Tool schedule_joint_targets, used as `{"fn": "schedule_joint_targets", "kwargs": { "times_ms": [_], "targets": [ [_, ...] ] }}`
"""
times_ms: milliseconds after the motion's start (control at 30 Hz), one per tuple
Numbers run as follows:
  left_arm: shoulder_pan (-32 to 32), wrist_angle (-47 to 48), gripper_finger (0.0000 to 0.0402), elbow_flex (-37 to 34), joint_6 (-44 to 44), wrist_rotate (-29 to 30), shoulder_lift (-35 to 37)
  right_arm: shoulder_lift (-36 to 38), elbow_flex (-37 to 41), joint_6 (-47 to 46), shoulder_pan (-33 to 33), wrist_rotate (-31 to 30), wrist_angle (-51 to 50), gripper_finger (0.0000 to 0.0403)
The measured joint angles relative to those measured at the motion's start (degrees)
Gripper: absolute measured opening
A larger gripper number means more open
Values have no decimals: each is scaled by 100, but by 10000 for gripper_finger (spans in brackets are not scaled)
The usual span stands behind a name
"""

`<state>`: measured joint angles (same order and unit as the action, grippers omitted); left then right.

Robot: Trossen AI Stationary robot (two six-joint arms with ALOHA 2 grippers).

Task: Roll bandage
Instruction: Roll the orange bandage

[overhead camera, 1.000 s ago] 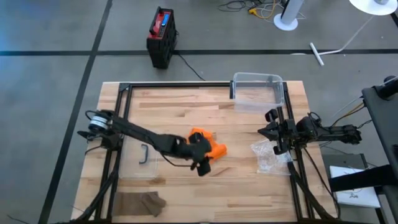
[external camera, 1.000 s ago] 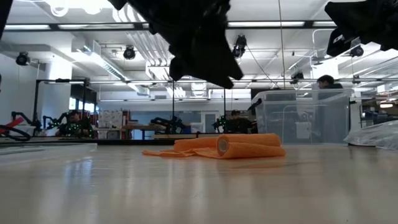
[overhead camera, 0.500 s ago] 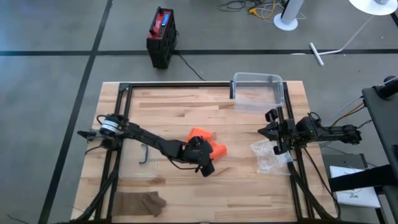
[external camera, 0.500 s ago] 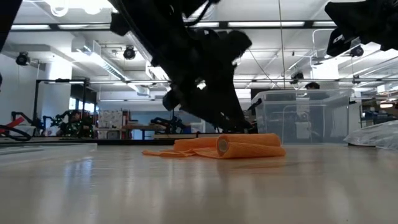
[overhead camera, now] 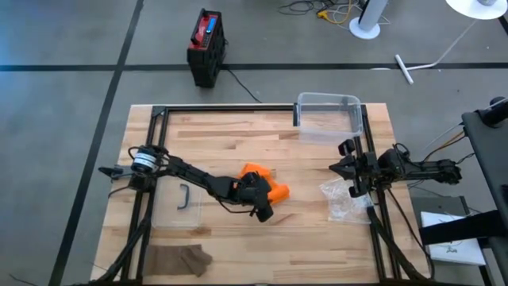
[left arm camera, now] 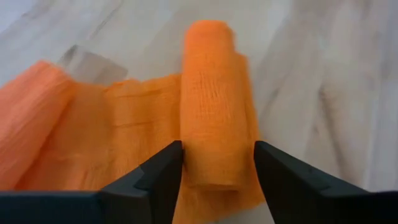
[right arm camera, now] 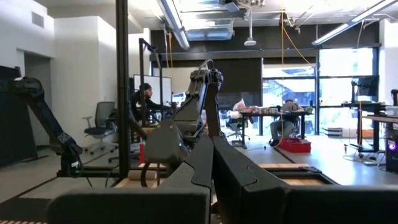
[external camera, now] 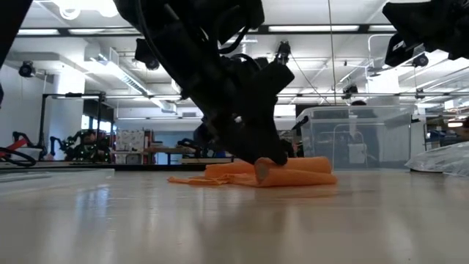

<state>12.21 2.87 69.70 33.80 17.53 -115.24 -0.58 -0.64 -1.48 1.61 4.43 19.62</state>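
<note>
While my left gripper (left arm camera: 217,167) sits low on the table (overhead camera: 317,159), its fingers spread on either side of the rolled end of the orange bandage (left arm camera: 214,99) without pinching it, I see the clear bin (overhead camera: 327,117) far beyond it, contents unclear. Nearer my parked, closed right gripper (overhead camera: 347,169) lies a crumpled plastic bag (overhead camera: 340,200). No labels are readable.

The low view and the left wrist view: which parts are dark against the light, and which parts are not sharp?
Low view: the left gripper and its arm stand as a dark silhouette against bright ceiling lights; the table shows soft glare. Left wrist view: the orange bandage roll is soft, and the dark fingers on either side of it have sharper edges.
</note>
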Motion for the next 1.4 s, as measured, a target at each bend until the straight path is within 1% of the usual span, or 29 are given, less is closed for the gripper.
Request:
{"fn": "schedule_joint_targets", "kwargs": {
  "times_ms": [100,267,433,567,733,900,1033,1200,1400],
  "targets": [
    [15,-56,172,2,-158,-195,2,0,0,0,0,0,2,0],
    [59,-96,153,2,-544,-198,-22,1,1,0,0,1,4,0],
    [70,-235,146,2,-736,-147,-145,0,0,0,0,0,3,0],
    [100,-225,158,6,-674,-131,-129,1,0,0,0,1,-1,0],
    [103,-321,188,2,-353,-218,-107,0,0,0,0,0,-5,0],
    [87,-395,213,-1,-116,-309,-325,0,0,0,0,2,-5,0],
    [92,-487,219,16,132,-262,-441,0,0,0,0,2,-17,0],
    [92,-541,198,24,166,-237,-474,0,0,0,0,2,-5,0],
    [92,-476,149,-1,-57,-217,-347,0,0,0,0,2,-17,0]
  ]
}}
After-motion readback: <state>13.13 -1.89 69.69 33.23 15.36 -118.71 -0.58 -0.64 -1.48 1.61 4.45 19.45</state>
